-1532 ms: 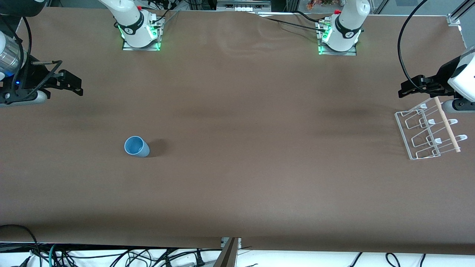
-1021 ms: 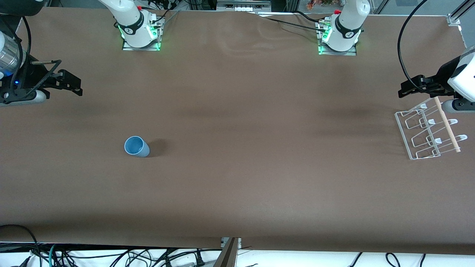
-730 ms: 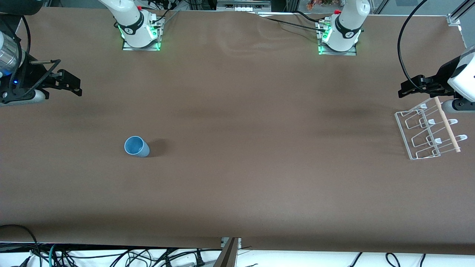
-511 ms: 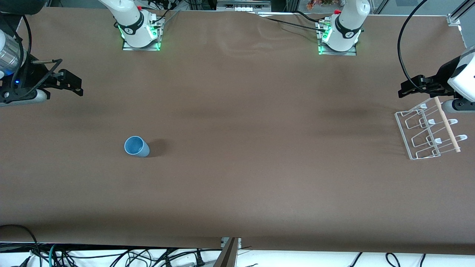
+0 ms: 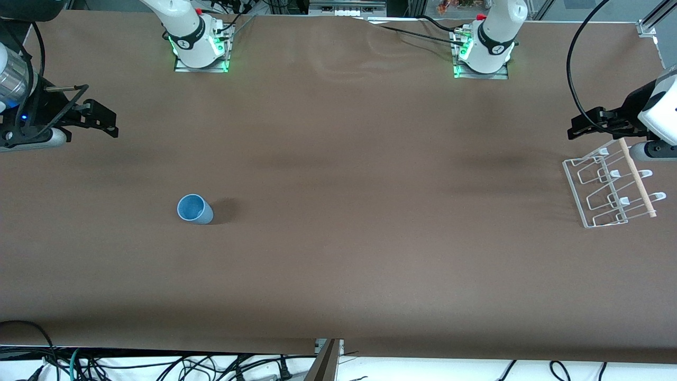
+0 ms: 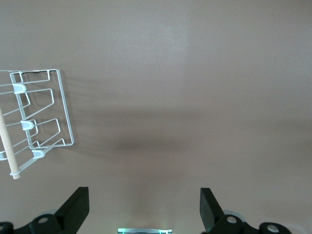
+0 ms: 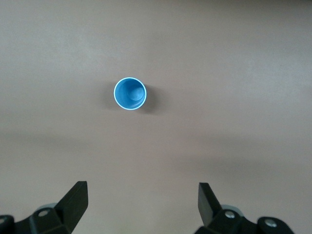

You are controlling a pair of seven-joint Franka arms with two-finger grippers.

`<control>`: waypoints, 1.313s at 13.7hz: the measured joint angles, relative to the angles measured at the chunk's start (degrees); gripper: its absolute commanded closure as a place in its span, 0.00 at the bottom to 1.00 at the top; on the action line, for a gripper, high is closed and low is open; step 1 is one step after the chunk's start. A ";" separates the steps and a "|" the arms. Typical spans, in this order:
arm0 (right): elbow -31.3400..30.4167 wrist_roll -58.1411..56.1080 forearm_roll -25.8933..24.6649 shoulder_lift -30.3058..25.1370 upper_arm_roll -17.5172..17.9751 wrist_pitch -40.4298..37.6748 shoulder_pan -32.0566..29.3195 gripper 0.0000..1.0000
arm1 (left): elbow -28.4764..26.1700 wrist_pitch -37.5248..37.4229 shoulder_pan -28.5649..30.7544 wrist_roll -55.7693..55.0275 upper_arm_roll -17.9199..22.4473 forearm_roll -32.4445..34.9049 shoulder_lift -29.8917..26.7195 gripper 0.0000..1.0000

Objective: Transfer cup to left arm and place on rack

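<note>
We judge the step in hand to be the first reach: the right gripper (image 5: 100, 120), at the left edge of the front frame, has to come down on the cup (image 5: 194, 209), which stands upright, mouth up, on the brown worktop (image 5: 338, 254) in the lower left-centre of that frame, nothing touching it. Both grippers are spread wide and empty. To do it well we centre the cup between the right gripper's fingers (image 7: 75, 197), descend straight, and close low enough on the tapered wall that it does not slip, leaving the upper part free for the handover. The left gripper (image 5: 592, 126) waits above the rack (image 5: 608, 188) at the right edge.

The right wrist view shows the cup's empty inside; the left wrist view shows the rack's white-tipped prongs (image 6: 19, 87) and wooden dowel (image 6: 9, 148) clearly.
</note>
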 measured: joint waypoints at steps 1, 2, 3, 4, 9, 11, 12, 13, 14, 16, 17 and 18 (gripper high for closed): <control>0.00 0.01 0.00 0.07 -0.06 0.89 -0.02 0.00 | 0.00 0.00 0.00 0.00 0.00 0.00 0.00 0.00; -0.01 0.01 0.05 0.33 -0.09 1.72 -0.03 0.00 | 0.00 0.00 0.00 0.00 0.00 0.00 0.00 0.00; -0.02 0.01 0.16 0.78 -0.09 2.08 -0.03 0.00 | 0.01 0.00 0.00 0.00 0.00 0.00 0.00 0.00; -0.04 0.00 0.29 1.43 -0.08 2.28 -0.03 0.00 | 0.01 0.00 0.00 0.00 0.00 0.00 0.00 0.00; -0.03 -0.01 0.41 4.01 0.09 4.33 0.10 0.00 | 0.01 0.00 -0.18 0.00 -0.02 0.00 0.00 0.00; -0.03 -0.01 0.42 4.01 0.10 4.33 0.10 0.00 | 0.01 0.00 -0.19 0.00 0.00 0.00 0.00 0.00; -0.03 -0.01 0.42 4.01 0.12 4.33 0.10 0.00 | 0.01 0.00 -0.18 0.00 0.05 0.00 0.00 0.00; -0.03 -0.01 0.42 4.01 0.14 4.30 0.10 0.00 | 0.01 0.00 -0.16 0.00 0.10 0.00 0.00 0.00; -0.03 -0.02 0.42 4.01 0.14 4.29 0.11 0.00 | 0.01 0.00 -0.11 0.00 0.16 0.00 0.00 0.00; -0.03 -0.03 0.42 4.01 0.15 4.24 0.11 0.00 | 0.00 0.00 0.04 0.00 0.26 0.00 0.16 0.00; -0.03 -0.03 0.42 4.01 0.15 4.22 0.12 0.00 | 0.01 0.00 0.04 0.00 0.26 0.00 0.31 0.00; -0.03 -0.03 0.42 4.01 0.16 4.21 0.13 0.00 | 0.05 0.06 0.05 0.00 0.27 0.00 0.43 0.00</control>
